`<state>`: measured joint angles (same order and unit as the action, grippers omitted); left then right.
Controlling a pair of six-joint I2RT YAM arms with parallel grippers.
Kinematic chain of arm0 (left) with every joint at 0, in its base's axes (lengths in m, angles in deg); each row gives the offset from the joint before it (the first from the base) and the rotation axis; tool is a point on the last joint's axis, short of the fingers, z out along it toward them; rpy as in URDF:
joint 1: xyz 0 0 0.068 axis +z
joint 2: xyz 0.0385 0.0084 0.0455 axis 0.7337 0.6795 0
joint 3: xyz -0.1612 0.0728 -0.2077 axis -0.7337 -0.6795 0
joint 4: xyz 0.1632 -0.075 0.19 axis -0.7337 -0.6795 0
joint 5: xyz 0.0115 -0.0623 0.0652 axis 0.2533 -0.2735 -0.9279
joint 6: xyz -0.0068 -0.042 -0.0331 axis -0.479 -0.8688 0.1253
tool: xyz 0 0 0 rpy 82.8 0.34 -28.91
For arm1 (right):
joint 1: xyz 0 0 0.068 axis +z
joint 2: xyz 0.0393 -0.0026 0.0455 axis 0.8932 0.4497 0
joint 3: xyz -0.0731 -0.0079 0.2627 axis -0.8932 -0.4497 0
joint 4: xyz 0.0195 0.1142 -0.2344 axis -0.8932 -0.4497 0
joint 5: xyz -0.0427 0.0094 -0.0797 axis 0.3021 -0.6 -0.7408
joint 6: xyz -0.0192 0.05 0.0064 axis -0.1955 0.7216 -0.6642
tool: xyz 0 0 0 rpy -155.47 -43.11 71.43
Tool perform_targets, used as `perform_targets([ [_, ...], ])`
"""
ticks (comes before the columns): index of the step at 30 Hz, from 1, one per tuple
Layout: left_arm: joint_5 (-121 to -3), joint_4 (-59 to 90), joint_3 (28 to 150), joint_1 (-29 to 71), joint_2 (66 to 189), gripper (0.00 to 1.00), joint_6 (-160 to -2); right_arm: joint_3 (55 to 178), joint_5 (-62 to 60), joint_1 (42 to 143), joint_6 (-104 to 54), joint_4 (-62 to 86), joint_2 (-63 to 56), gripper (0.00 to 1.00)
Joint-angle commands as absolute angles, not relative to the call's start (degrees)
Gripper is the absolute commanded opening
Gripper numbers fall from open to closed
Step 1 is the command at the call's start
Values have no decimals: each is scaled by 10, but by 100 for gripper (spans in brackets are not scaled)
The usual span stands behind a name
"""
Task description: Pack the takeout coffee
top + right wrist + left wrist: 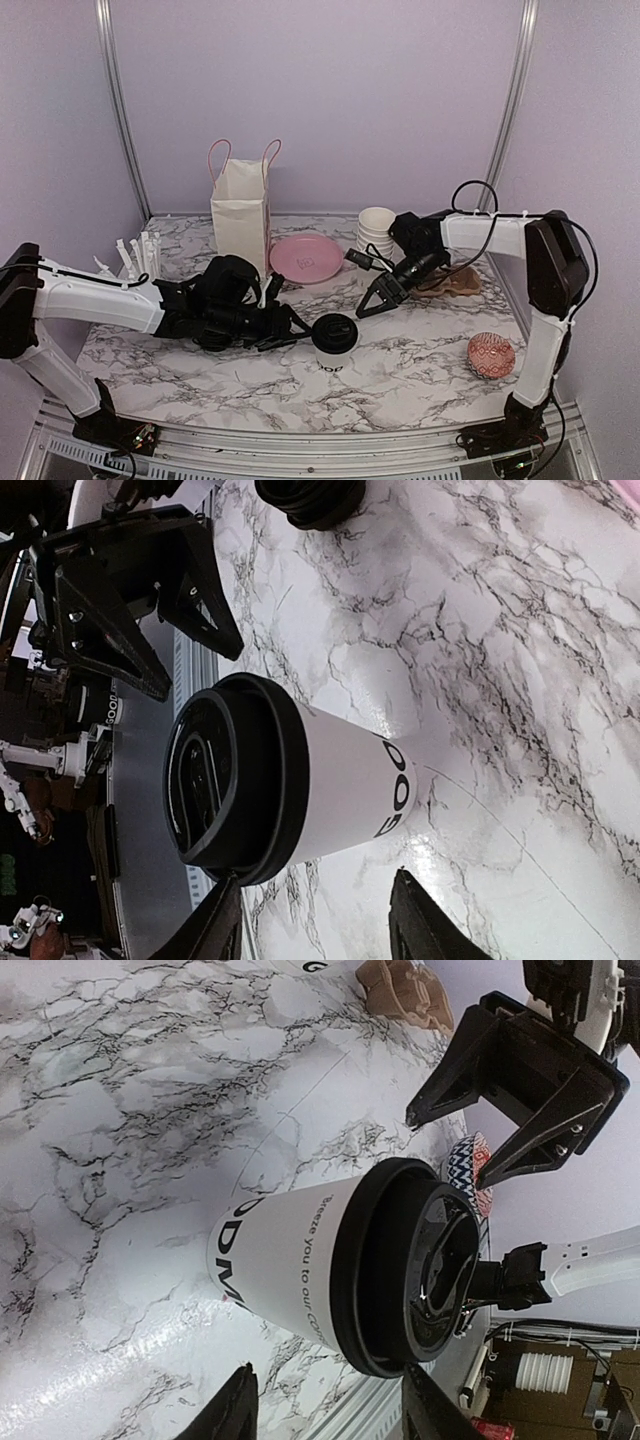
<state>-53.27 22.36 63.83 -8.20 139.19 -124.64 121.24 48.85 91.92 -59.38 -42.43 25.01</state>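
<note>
Cup: the coffee cup (334, 343) stands upright on the marble table (420, 385), just below the middle of the top view, and nobody has a hold on it!
Lid: the black lid (420, 1265) is seated on the rim, with black lettering showing low on the white wall.
Left gripper: the left gripper (332, 1410) comes in from the left of the overhead frame. Its jaws are spread and released. In its own wrist view the fingers sit at the bottom edge, with the cup ahead of them and clear of both.
Right gripper: the right gripper (315, 920) comes in from the upper right. Its jaws are parted too and grasp nothing, with the tips short of the cup.
Face-off: the two sets of fingers point at the cup from opposite sides, each visible in the other's wrist view.
Bag: a white paper bag (240, 215) with pink handles stands upright at the upper left of centre, well apart from the cup.
Behind: a pink plate (305, 258) lies just right of the bag, and a stack of white cups (376, 230) stands right of that.
Lower right: a red patterned bowl (491, 354) sits near the right arm's base.
</note>
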Motion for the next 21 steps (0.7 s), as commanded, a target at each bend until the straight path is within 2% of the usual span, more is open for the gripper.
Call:
perform_targets([
  [1,-508,249,646,-82,1412,48,-1250,1237,490,920,-572,-410,268,49],
  [7,-504,245,652,-82,1424,45,-1244,1244,505,929,-579,-417,283,49],
  [21,-499,238,667,-86,1443,46,-1230,1242,511,947,-583,-419,303,50],
])
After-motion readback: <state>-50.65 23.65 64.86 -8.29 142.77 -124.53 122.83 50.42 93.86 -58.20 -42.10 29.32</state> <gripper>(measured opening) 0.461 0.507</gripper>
